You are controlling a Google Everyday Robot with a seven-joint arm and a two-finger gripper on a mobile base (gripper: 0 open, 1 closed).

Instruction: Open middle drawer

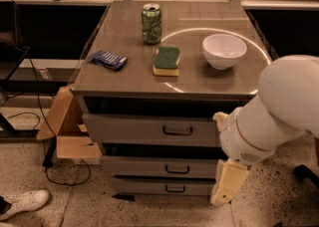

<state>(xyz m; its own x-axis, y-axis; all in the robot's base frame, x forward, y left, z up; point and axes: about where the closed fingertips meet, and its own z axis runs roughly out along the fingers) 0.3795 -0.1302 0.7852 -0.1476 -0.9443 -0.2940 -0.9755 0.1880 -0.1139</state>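
Note:
The grey cabinet has three drawer fronts. The middle drawer sits shut between the taller top drawer and the narrow bottom drawer, and its small dark loop handle is in plain view. My white arm comes in from the right. My cream-coloured gripper hangs low at the cabinet's right front corner, level with the middle and bottom drawers and to the right of the handle, apart from it.
On the cabinet top stand a green can, a green-and-yellow sponge, a white bowl and a blue packet. A cardboard box leans at the cabinet's left. A white shoe and a cable lie on the floor.

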